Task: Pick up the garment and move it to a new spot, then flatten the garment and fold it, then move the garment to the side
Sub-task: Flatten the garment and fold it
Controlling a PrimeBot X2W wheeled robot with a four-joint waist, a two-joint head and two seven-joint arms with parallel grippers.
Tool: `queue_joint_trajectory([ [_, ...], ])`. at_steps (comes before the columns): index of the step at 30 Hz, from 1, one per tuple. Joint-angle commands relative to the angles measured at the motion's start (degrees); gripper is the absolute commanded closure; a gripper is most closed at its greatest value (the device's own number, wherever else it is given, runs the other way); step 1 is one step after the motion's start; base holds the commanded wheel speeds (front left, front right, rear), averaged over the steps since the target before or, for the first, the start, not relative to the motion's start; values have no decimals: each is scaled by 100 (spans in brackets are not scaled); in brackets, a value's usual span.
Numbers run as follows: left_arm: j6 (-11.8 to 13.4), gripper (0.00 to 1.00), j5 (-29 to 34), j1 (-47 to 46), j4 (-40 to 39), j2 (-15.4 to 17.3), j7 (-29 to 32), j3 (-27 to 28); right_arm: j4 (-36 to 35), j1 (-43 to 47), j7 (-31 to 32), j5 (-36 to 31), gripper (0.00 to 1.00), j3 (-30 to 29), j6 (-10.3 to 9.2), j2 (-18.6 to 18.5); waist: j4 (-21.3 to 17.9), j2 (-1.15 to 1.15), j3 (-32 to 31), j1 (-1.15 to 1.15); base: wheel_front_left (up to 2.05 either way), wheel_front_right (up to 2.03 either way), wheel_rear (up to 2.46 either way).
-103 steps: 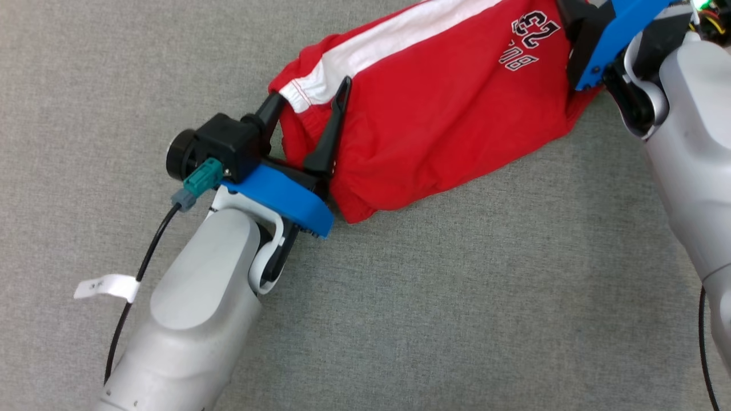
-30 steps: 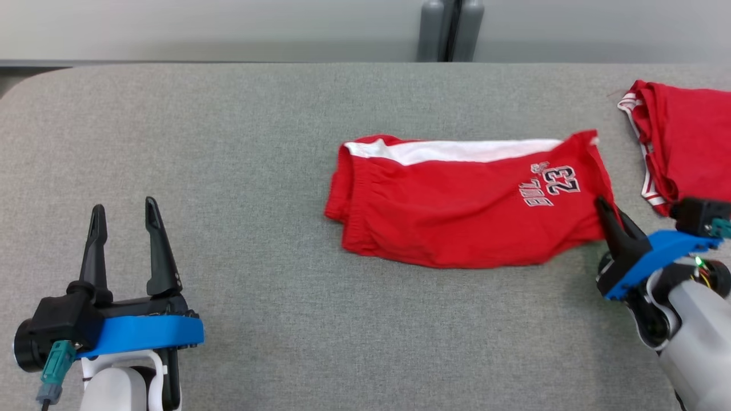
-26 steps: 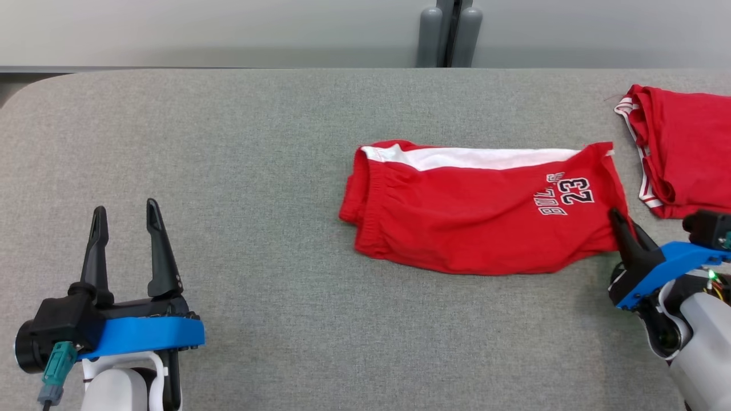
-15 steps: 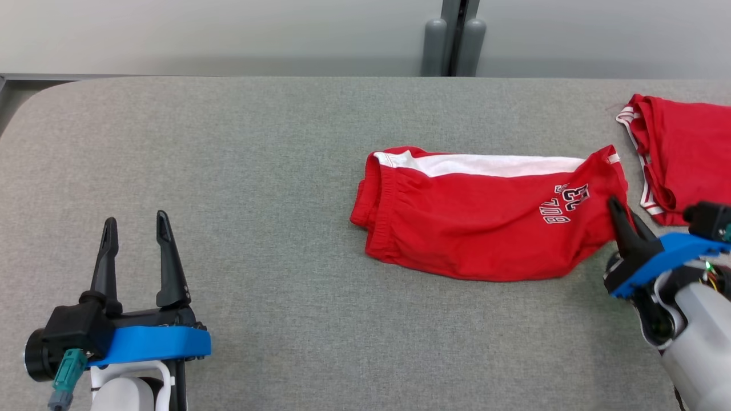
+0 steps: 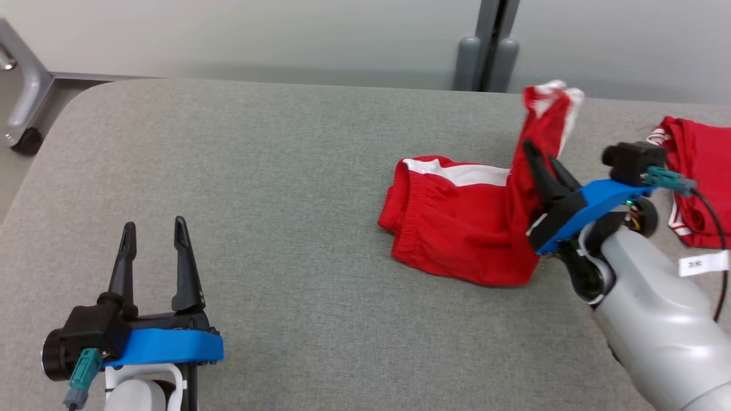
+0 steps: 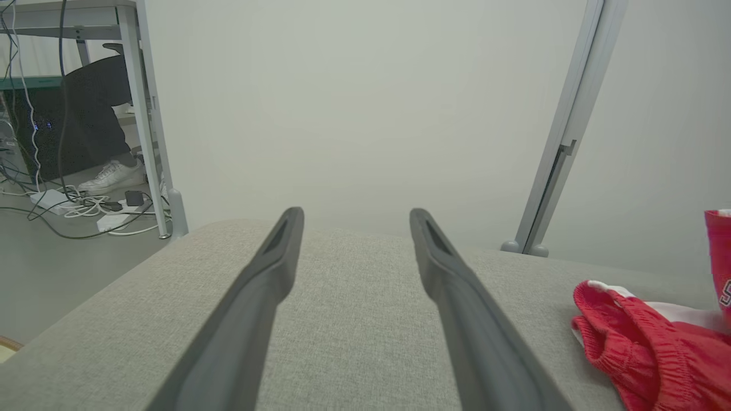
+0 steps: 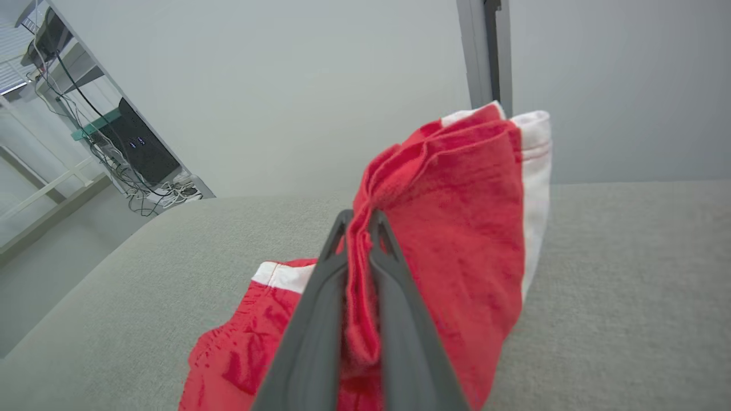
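My right pincer (image 5: 539,154) pinches one end of the red shorts (image 5: 457,228), raised off the worktop (image 5: 257,171); left pincer (image 5: 155,224) spread, empty. Neighbouring red garment (image 5: 699,165): possibly a jersey.

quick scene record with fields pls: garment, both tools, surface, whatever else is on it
garment: red shorts with a white side stripe, one end raised, the elastic-waist end lying on the surface
right tool: shut on the raised end of the shorts
left tool: open, empty, apart from the shorts, at the near left
surface: grey fabric-covered table
other item: second red garment with white trim, at the right edge of the head view
task stage: shorts partly lifted, not lying flat
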Motion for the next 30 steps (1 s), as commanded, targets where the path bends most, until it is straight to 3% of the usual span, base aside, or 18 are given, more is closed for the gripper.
queue_joint_trajectory([
  [1,18,0,-27,31,4,-6,-24,-18,-8,-88,16,-60,100,40,3,80,63,0,27,0,0,0,0],
  [11,88,0,-148,-49,-6,-6,-24,-162,113,-31,152,-384,100,475,3,649,394,0,163,0,0,0,0],
  [23,129,0,-216,-71,-11,-6,-24,-175,100,393,112,-533,100,877,3,884,465,0,243,0,0,0,0],
  [25,131,0,-208,-99,6,-6,-24,-201,78,455,88,-551,66,915,3,918,444,0,242,0,0,0,0],
  [26,132,0,-202,-108,9,-6,-24,-214,62,485,65,-578,7,942,3,933,427,0,240,0,0,0,0],
  [27,134,0,-194,-116,13,-6,-24,-219,20,491,33,-615,0,971,3,938,405,0,235,0,0,0,0],
  [30,121,0,-160,-162,30,-6,-24,-253,-148,528,-65,-709,0,972,3,903,316,0,205,0,0,0,0],
])
